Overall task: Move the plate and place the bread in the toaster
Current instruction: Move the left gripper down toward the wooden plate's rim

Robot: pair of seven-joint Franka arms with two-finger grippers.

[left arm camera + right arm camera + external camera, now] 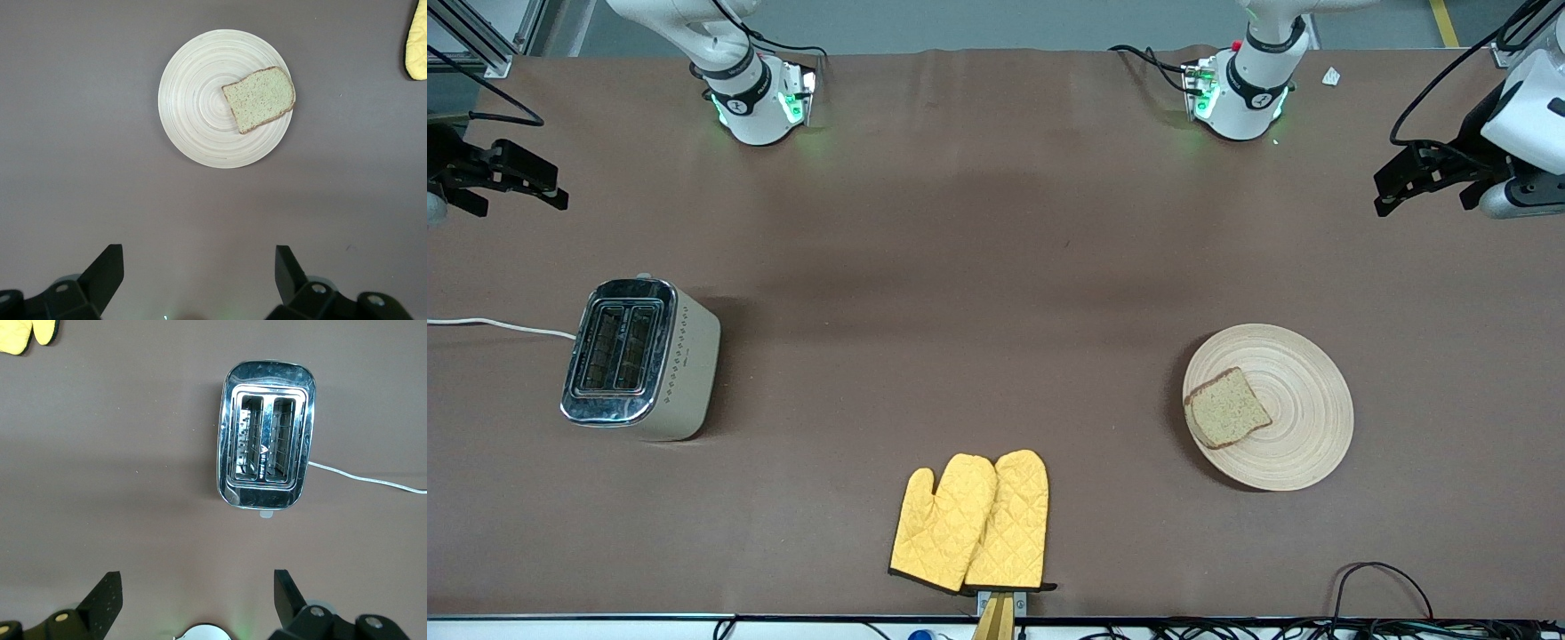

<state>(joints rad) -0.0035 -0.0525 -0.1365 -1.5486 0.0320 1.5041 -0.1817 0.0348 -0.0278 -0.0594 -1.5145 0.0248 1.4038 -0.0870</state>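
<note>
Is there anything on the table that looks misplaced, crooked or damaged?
Nothing is spilled or damaged. The bread lies off-centre on the plate, near the rim toward the toaster, which stands upright with empty slots.

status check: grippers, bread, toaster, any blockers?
Left gripper open, up over bare table near plate. Right gripper open, up near toaster. Bread on plate, slots empty. Oven mitts clear of path.

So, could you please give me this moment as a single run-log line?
left gripper: open, waiting | right gripper: open, waiting | bread: on plate | toaster: slots empty
</note>
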